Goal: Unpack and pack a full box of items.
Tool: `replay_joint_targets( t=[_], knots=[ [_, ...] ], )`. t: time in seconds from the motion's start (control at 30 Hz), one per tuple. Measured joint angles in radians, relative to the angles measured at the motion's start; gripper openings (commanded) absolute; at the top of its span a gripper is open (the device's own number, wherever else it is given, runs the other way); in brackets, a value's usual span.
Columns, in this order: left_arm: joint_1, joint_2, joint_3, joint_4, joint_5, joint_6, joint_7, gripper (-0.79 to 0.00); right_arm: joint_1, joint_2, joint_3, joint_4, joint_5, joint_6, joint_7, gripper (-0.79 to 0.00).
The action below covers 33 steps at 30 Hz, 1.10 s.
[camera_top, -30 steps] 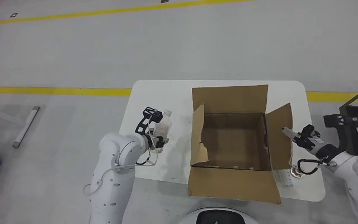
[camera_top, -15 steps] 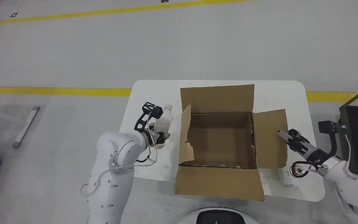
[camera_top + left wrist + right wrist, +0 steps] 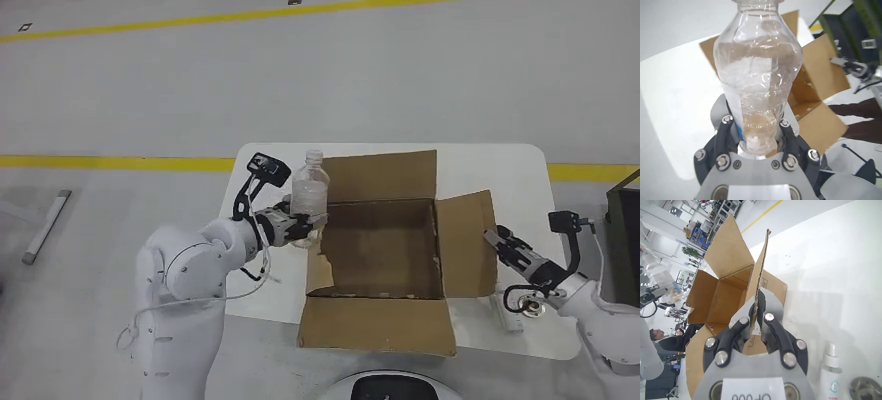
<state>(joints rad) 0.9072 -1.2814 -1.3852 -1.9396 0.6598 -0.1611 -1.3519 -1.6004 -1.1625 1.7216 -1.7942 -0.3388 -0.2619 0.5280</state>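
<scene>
A brown box (image 3: pixel 375 325) is set on the white table (image 3: pixel 520 160). Its top is open and its four flaps are folded out. The box is placed near the middle of the table, and the brown floor inside it can be seen from above.

A clear bottle (image 3: pixel 310 190) is held by the left hand (image 3: pixel 290 225). In the left wrist view, the bottle (image 3: pixel 757 66) is gripped low down by the left hand (image 3: pixel 755 121), with one black finger pressed on each side. The bottle is held upright, with its white cap on top, and a white label is wrapped around it. It is held up off the table (image 3: pixel 677 75), just left of the box's far left corner and close beside the left flap.

The right flap (image 3: pixel 465 245) is pinched by the right hand (image 3: pixel 495 240). In the right wrist view, the thin edge of the right flap (image 3: pixel 757 275) is caught between the two fingers of the right hand (image 3: pixel 756 300). The fingers are closed almost all the way on the cardboard. The flap is stood up at a slant.

A small white spray bottle (image 3: pixel 831 376) is laid on the table (image 3: pixel 829 266) to the right of the box, toward the near edge. A round metal thing (image 3: pixel 865 387) is seen just beside it.
</scene>
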Motion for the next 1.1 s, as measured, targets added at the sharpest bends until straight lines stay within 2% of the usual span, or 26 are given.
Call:
replay_joint_targets(
  t=[0.4, 0.93, 1.1],
  knots=[
    [-0.092, -0.008, 0.149, 0.127, -0.331, 0.033, -0.069, -0.785, 0.001, 0.006, 0.003, -0.029, -0.018, 0.014, -0.001, -0.785],
    [-0.092, -0.008, 0.148, 0.127, -0.328, 0.033, -0.069, -0.785, 0.008, 0.013, -0.023, -0.03, -0.092, 0.02, -0.01, -0.785],
    [-0.078, -0.008, 0.183, 0.114, -0.347, 0.054, -0.016, -0.785, 0.019, 0.016, -0.024, -0.034, -0.096, 0.017, -0.007, -0.785]
  ],
)
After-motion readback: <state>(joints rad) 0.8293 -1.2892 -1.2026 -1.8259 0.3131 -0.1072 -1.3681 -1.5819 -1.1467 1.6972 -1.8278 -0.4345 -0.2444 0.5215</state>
